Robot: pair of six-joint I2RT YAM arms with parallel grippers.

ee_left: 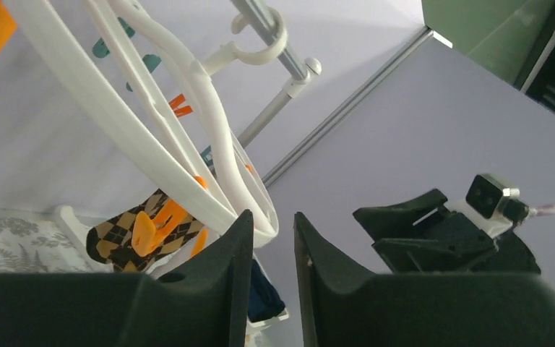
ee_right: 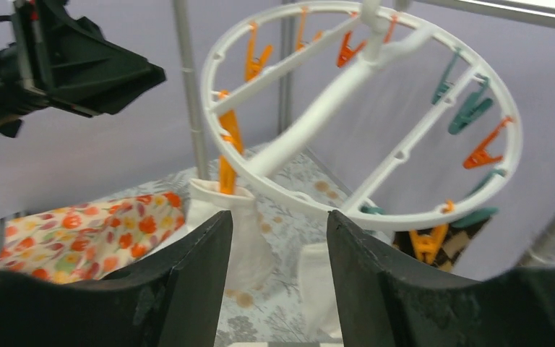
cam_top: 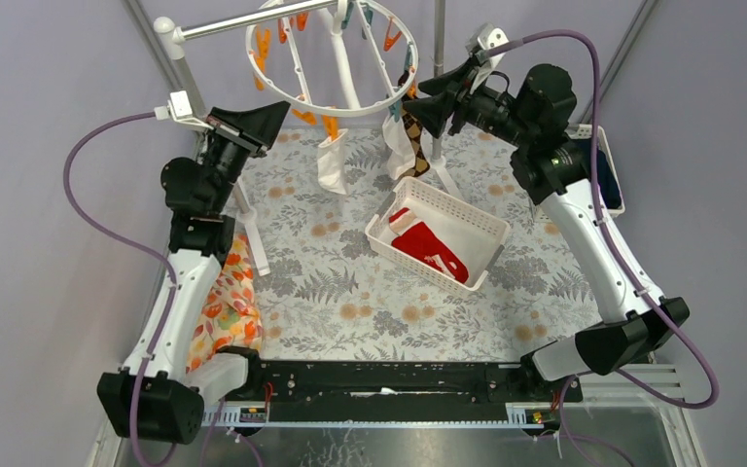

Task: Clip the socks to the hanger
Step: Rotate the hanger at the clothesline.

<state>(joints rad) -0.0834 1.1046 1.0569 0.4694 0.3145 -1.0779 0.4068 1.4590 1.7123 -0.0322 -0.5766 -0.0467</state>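
Observation:
The white round hanger [cam_top: 350, 111] hangs from a rail at the back, with orange and teal clothespins on its rim. Two whitish socks [cam_top: 332, 163] [cam_top: 395, 146] and a brown argyle sock [cam_top: 413, 136] dangle from it. Red socks [cam_top: 430, 251] lie in the white slatted basket [cam_top: 486, 226]. My left gripper [cam_top: 277, 115] is raised at the ring's left side, its jaws a little apart with nothing between them [ee_left: 273, 215]; the hanger's rim [ee_left: 115, 123] passes just behind its left finger. My right gripper [cam_top: 416, 103] is at the ring's right side, open and empty [ee_right: 278, 213], facing the hanger [ee_right: 509, 144].
An orange floral cloth [cam_top: 229, 302] lies at the left edge of the fern-print table cover. A bin with navy clothes [cam_top: 605, 167] stands at the right behind my right arm. The rail's white stand legs [cam_top: 251, 229] rise close to my left arm.

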